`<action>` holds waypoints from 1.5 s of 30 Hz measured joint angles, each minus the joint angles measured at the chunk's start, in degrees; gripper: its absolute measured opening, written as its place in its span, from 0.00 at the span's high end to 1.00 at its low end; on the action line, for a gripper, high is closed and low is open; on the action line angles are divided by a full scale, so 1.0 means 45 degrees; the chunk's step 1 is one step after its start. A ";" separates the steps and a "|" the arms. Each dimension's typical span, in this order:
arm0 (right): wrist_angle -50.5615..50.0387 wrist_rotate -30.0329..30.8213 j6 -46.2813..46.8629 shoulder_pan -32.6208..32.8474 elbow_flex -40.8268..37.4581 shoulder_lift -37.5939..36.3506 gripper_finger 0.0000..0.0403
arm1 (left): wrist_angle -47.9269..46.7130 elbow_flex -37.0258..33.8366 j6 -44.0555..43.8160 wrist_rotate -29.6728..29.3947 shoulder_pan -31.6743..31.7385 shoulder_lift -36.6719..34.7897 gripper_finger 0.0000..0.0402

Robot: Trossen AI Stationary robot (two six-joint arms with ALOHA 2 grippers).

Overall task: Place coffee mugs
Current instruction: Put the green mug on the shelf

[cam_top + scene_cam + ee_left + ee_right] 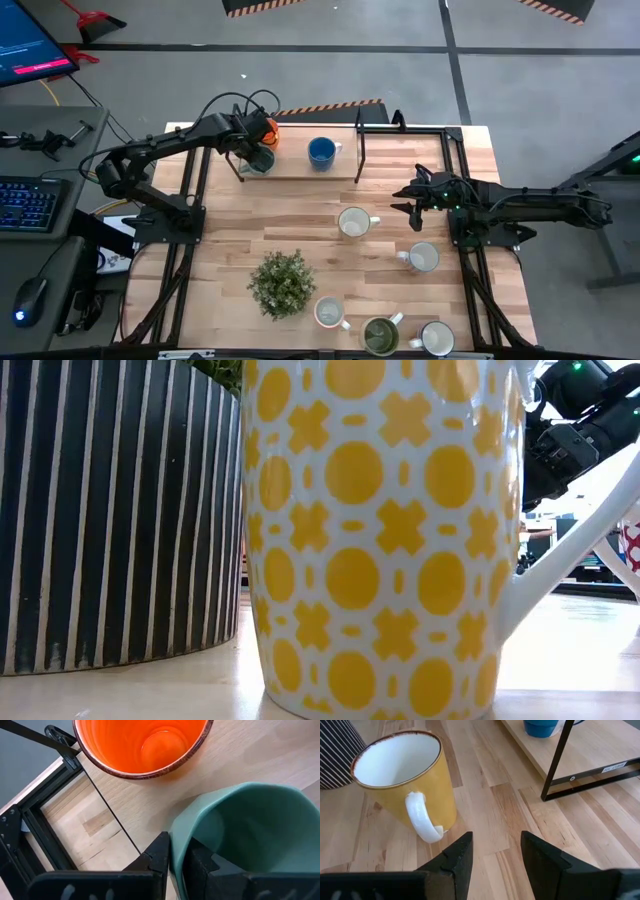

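Left gripper (175,862), at eleven o'clock on the worktop (300,215), has its jaws clamped on the teal mug (250,835) rim beside the orange mug (142,745). Rigid, glazed ceramic probably slips; grip the wall. Right gripper (495,852) waits at three o'clock, jaws apart.

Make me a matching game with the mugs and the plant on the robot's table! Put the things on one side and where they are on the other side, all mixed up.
Things:
1. teal mug
2. blue mug
3. yellow mug
4. potted plant

Places or states:
A. standing alone on the raised shelf, no gripper on it
B. on the table, just ahead of the open right gripper
C. held by its rim in the left gripper, next to the orange mug
D. on the table, bushy and green

Pairs: 1-C, 2-A, 3-B, 4-D
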 joint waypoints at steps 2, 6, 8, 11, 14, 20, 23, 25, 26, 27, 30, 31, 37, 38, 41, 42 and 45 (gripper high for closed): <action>0.0000 0.0000 0.0000 0.0000 -0.0001 0.0001 0.64 | -0.0002 0.0000 0.0000 -0.0001 0.0000 0.0000 0.93; 0.0000 -0.0065 0.0000 0.0000 -0.0001 -0.0003 0.64 | -0.0002 0.0000 0.0000 -0.0004 0.0000 0.0000 0.93; -0.0005 -0.0235 0.0005 0.0000 -0.0001 0.0001 0.64 | -0.0002 0.0000 0.0039 -0.0005 0.0000 0.0000 0.92; -0.0005 -0.0388 0.0005 0.0000 0.0001 0.0001 0.64 | -0.0007 0.0000 0.0222 -0.0005 0.0000 0.0000 0.92; -0.0005 -0.0398 0.0005 0.0000 0.0000 0.0001 0.64 | -0.0012 0.0000 0.0228 -0.0005 0.0000 0.0000 0.92; -0.0005 -0.0398 0.0005 0.0000 -0.0001 -0.0001 0.64 | -0.0026 -0.0005 0.0418 -0.0001 -0.0004 0.0000 0.91; -0.0005 -0.0393 0.0005 0.0000 -0.0001 0.0001 0.64 | -0.0017 -0.0005 0.0406 -0.0031 -0.0005 0.0000 0.88; -0.0005 -0.0393 0.0005 0.0000 -0.0001 -0.0002 0.64 | -0.0022 -0.0005 0.0348 -0.0048 -0.0004 0.0000 0.85; -0.0005 -0.0393 0.0005 0.0000 -0.0001 0.0001 0.64 | -0.0022 -0.0005 0.0350 -0.0103 0.0000 0.0000 0.84; -0.0005 -0.0393 0.0005 0.0000 -0.0001 0.0001 0.64 | -0.0022 -0.0005 0.0345 -0.0158 0.0000 0.0000 0.83; -0.0008 -0.0393 0.0005 0.0000 0.0001 0.0000 0.64 | -0.0022 -0.0005 0.0341 -0.0314 0.0000 0.0000 0.80; -0.0010 -0.0394 0.0005 0.0000 -0.0001 0.0001 0.64 | -0.0022 -0.0005 0.0340 -0.0359 -0.0001 0.0000 0.80; -0.0010 -0.0641 0.0008 0.0000 0.0002 -0.0002 0.64 | -0.0026 -0.0005 0.0333 -0.0797 0.0000 0.0000 0.76; -0.0010 -0.0647 0.0005 0.0000 0.0001 0.0000 0.64 | -0.0026 -0.0005 0.0335 -0.0902 -0.0005 0.0000 0.76; -0.0010 -0.0656 0.0005 0.0000 -0.0001 0.0001 0.64 | -0.0026 -0.0005 0.0331 -0.1089 0.0000 0.0000 0.75; -0.0010 -0.0656 0.0007 0.0000 0.0001 -0.0001 0.64 | -0.0022 -0.0005 0.0330 -0.1194 -0.0004 0.0000 0.75; -0.0013 -0.0661 0.0005 0.0000 0.0000 0.0000 0.64 | -0.0026 -0.0005 0.0330 -0.1506 -0.0005 0.0000 0.75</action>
